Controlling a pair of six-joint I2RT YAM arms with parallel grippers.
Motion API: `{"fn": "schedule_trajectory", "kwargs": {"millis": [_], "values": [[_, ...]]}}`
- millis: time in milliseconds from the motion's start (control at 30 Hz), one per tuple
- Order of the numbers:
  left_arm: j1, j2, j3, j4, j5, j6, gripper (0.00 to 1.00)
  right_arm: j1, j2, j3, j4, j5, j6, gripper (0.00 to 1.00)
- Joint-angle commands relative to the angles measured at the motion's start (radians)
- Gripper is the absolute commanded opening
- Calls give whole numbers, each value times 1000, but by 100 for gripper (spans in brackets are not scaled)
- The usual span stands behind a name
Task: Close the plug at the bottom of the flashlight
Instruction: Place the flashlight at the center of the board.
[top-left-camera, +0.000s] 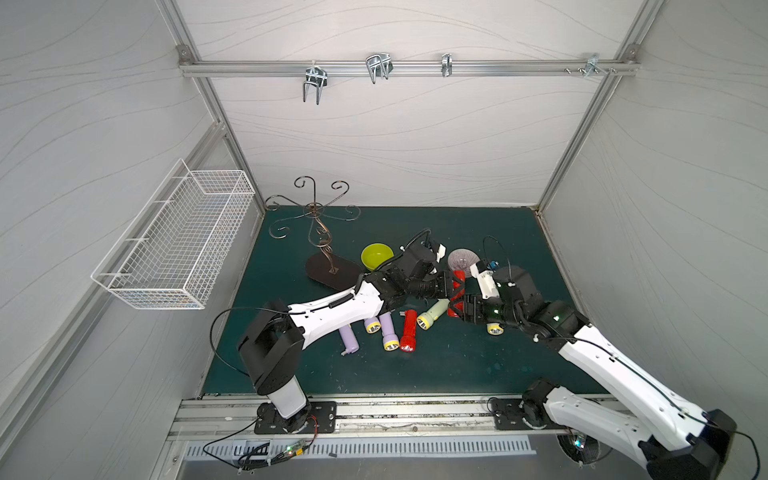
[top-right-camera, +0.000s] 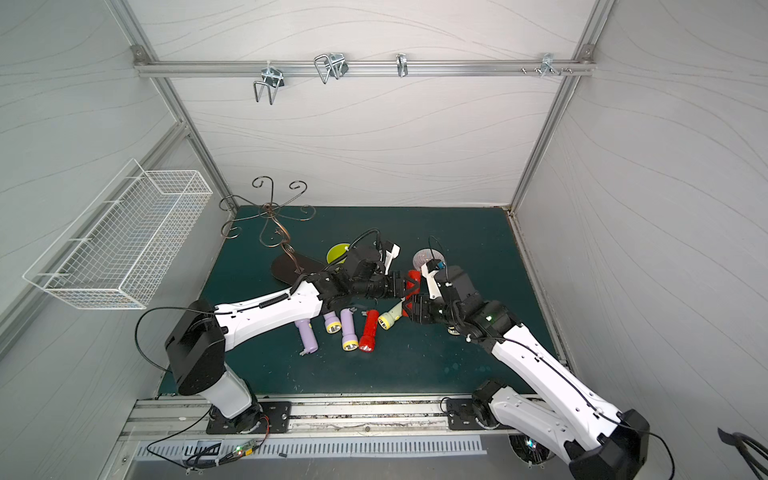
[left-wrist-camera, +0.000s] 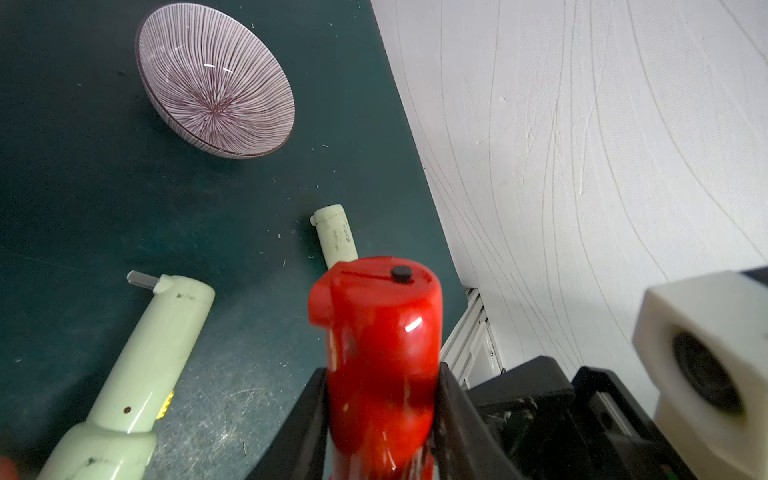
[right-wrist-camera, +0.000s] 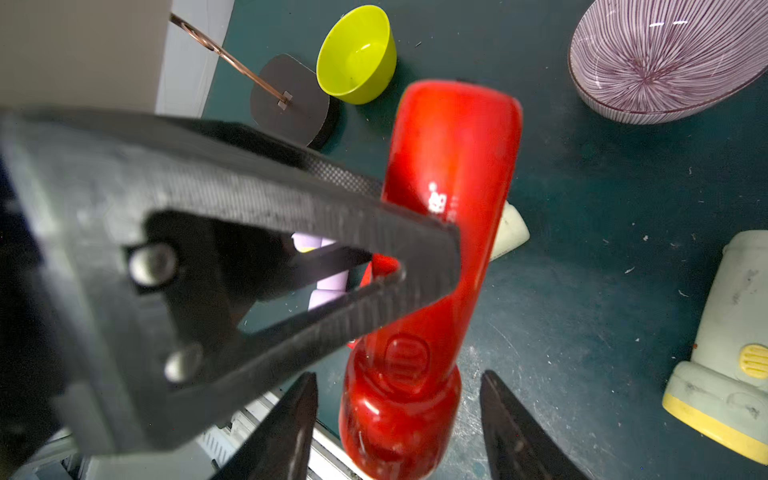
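Note:
A red flashlight (top-left-camera: 458, 282) is held above the green mat between both arms, seen in both top views (top-right-camera: 412, 281). My left gripper (left-wrist-camera: 382, 370) is shut on its body, both fingers pressed against the red sides. The flashlight's bottom end (left-wrist-camera: 376, 278) points away from the left wrist camera and shows a thin slit and a black dot, with no prongs sticking out. My right gripper (right-wrist-camera: 399, 376) stands open around the flashlight's wide head (right-wrist-camera: 399, 415), with a gap on each side. The left gripper's finger (right-wrist-camera: 291, 232) crosses the right wrist view.
Several other flashlights lie on the mat: red (top-left-camera: 408, 332), purple (top-left-camera: 388, 332), pale green (top-left-camera: 432, 313). A yellow-green bowl (top-left-camera: 377, 255), a striped bowl (top-left-camera: 463, 258) and a metal hook stand (top-left-camera: 328, 270) sit behind. A wire basket (top-left-camera: 178, 241) hangs on the left wall.

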Motion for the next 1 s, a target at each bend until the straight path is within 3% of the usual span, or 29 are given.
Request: {"fn": "schedule_trajectory", "kwargs": {"millis": [0,233,500,667,767,900,967], "values": [[11,-31,3,92,16,1,0,3,36,26,32,6,17,62],[23,-32,-4,115,26,-12,0,2,50,12,60,-4,34,57],[35,-21,0,136,37,-28,0,3,68,5,64,-23,31,64],[36,-19,1,139,39,-29,0,3,69,0,75,-17,31,55],[37,-19,1,142,40,-34,0,3,73,1,77,-17,31,43],[41,-19,1,143,54,-37,0,3,73,2,67,-13,23,16],[47,-25,-6,145,60,-37,14,3,72,8,51,-7,18,2]]}}
